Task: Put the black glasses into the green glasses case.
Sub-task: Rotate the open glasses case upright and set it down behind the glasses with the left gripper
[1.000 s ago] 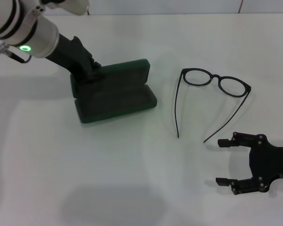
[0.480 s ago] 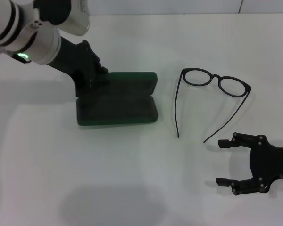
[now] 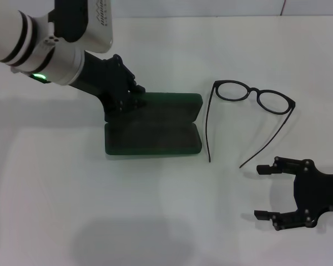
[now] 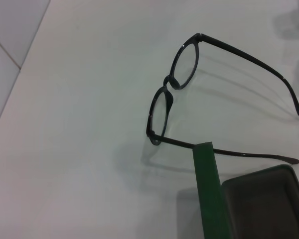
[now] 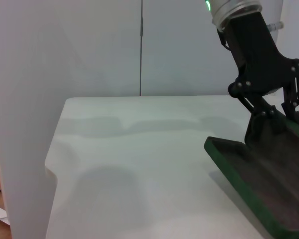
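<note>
Closest to me, my right gripper (image 3: 259, 191) sits low on the right of the white tabletop (image 3: 155, 210), its fingers (image 3: 265, 167) spread wide and holding nothing, pointed toward the middle of the surface. Just beyond it lie the black glasses (image 3: 254, 97), unfolded, resting on the tabletop with the lenses farther from me and both temple arms stretching back toward my side; the tip of the nearer temple ends close to my right gripper without touching it. In the left wrist view I see the same glasses (image 4: 175, 89) standing on their frame with the temples spread, one temple passing behind the edge of the case lid.

To the left of the glasses, very near the left temple, the green glasses case (image 3: 152, 124) lies open, its dark lining facing up and its lid raised along the far side. My left gripper (image 3: 134, 95) is at that far left corner, fingers (image 3: 137, 87) closed down on the lid's edge. From the right wrist view the gripper (image 5: 276, 112) is seen clamped at the rear of the open case (image 5: 254, 184)
</note>
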Available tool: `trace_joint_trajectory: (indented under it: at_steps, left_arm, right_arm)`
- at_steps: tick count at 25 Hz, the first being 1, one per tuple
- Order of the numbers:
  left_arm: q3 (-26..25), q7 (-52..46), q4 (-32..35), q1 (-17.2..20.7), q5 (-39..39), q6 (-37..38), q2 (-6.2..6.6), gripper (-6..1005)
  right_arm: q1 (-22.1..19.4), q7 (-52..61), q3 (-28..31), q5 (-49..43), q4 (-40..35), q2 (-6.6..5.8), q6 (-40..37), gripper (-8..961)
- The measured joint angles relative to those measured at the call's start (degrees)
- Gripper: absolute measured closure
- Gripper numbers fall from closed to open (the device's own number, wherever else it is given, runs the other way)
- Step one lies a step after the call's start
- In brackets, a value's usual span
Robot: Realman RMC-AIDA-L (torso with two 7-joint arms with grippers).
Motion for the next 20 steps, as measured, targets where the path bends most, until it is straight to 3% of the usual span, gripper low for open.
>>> trace_joint_trajectory:
  at_steps: [20]
  left_arm:
    - [2.7,0.9,-1.5,1.8,-2.9,-5.9,0.01,809]
  right_arm:
    - [0.0,0.0,0.0,0.0,0.6,0.00,0.0,96]
